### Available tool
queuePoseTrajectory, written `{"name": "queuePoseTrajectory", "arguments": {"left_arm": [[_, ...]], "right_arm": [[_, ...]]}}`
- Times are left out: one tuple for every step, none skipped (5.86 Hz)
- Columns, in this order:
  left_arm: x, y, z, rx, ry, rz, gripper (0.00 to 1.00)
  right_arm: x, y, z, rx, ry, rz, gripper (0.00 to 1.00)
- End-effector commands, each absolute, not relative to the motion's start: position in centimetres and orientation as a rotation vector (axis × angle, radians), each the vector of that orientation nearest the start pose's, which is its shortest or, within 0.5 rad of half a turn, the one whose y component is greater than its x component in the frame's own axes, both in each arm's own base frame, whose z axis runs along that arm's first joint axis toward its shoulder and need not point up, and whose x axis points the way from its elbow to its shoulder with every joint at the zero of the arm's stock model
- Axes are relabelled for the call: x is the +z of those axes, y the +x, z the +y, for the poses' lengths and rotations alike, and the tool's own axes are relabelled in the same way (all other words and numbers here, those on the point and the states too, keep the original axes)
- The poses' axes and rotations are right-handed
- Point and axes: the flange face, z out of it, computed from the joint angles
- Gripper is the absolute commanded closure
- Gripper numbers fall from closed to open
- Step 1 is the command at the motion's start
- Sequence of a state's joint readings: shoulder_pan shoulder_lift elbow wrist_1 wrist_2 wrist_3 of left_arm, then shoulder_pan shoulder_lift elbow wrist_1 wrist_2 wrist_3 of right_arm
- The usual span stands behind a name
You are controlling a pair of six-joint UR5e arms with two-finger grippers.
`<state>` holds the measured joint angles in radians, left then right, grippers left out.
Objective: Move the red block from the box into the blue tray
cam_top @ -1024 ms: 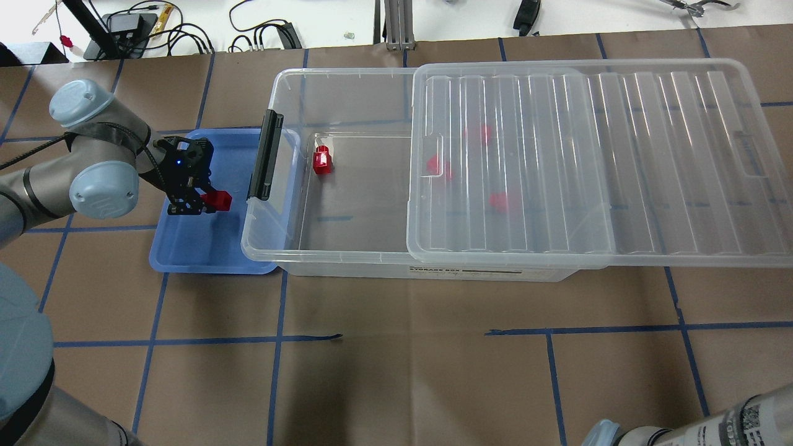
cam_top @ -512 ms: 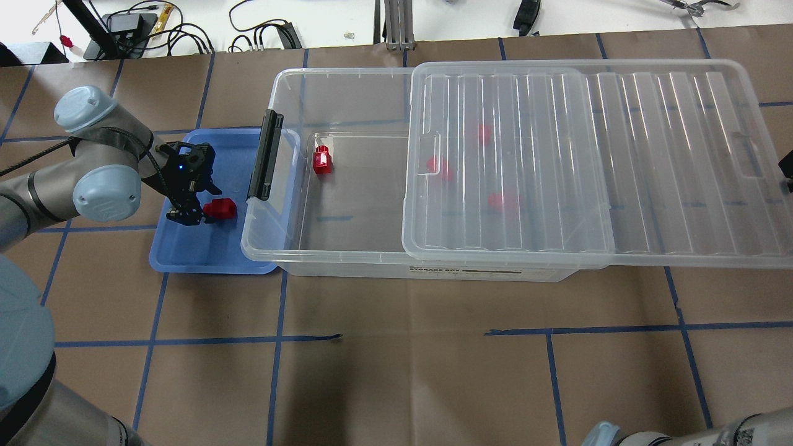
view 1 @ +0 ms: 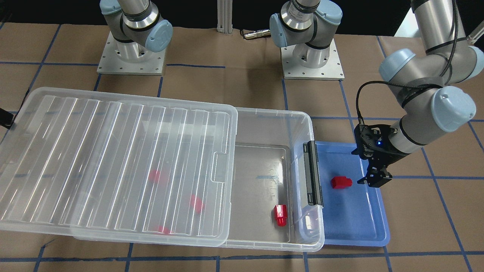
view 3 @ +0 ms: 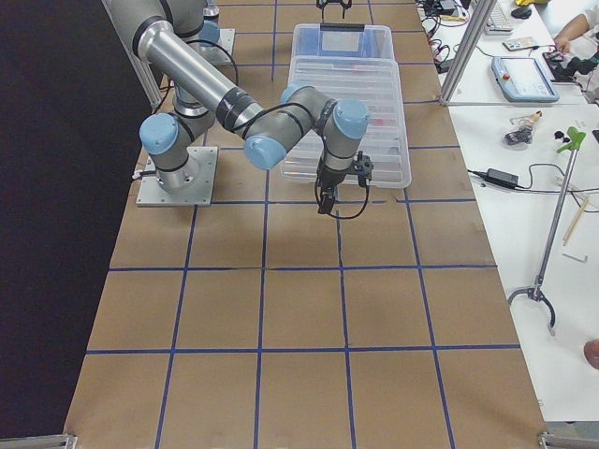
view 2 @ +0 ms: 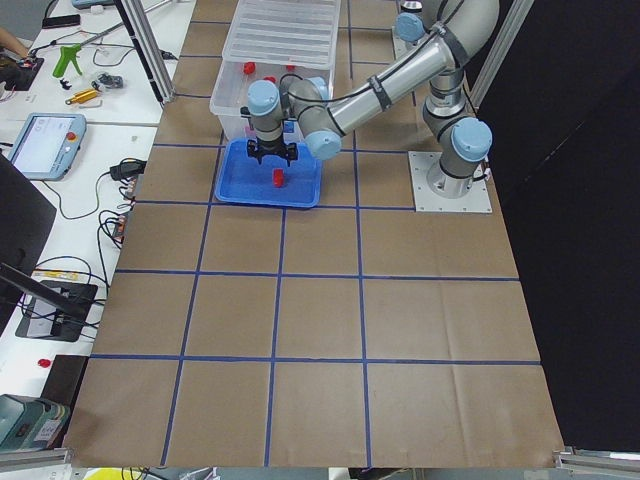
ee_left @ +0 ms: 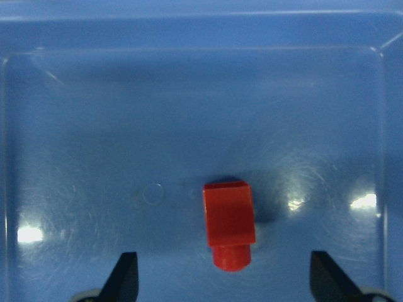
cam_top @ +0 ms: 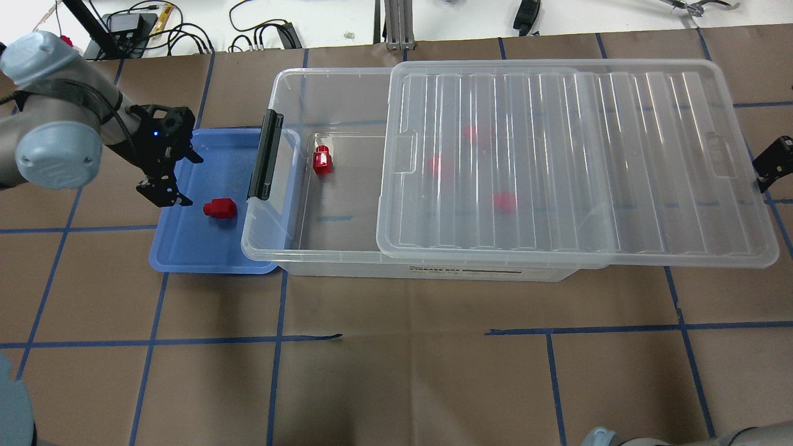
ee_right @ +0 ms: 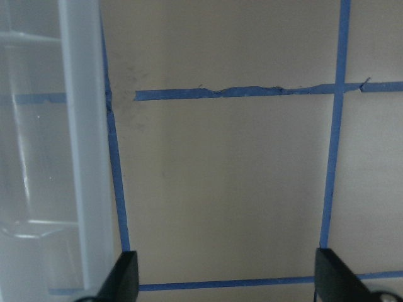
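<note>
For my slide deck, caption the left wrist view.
Red block lies in the blue tray, free of the open left gripper.

Brown paper (cam_top: 396,384) covers the table, divided into squares by blue tape lines (cam_top: 204,339). Black cables (cam_top: 288,36) lie on the white surface beyond its far edge, near an aluminium post (cam_top: 396,28).

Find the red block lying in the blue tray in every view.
Front-facing: red block right of centre, on the blue tray.
Overhead: block at left, near the black latch.
Exterior left: block upper, left of centre.
Exterior right: not visible.
Left wrist: block low centre.
Right wrist: not in it.
Shared landmark: the blue tray.
</note>
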<state>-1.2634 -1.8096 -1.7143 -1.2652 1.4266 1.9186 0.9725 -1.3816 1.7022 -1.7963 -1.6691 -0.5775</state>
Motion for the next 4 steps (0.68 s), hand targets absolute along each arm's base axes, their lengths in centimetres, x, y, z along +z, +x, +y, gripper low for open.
{"name": "queuePoseTrajectory", "arguments": {"left_arm": [[41.0,0.5,-55.8,0.148,-2.166,-2.064,0.04],[44.3,-0.7,-54.5,0.176,-2.207,-2.073,0.04],[46.9,-2.9,-52.7,0.175,-2.258,-2.048,0.04],[46.7,-3.3,-52.3,0.151,-2.246,-2.033,0.04]], "right_arm": [[35.2,-15.9,-53.1,0.196,-0.098,3.169,0.00],[35.1,-14.2,-53.6,0.174,-0.079,3.144,0.00],[35.0,-13.3,-53.7,0.192,-0.089,3.137,0.00],[35.0,-13.2,-53.7,0.193,-0.087,3.135,0.00]]}}
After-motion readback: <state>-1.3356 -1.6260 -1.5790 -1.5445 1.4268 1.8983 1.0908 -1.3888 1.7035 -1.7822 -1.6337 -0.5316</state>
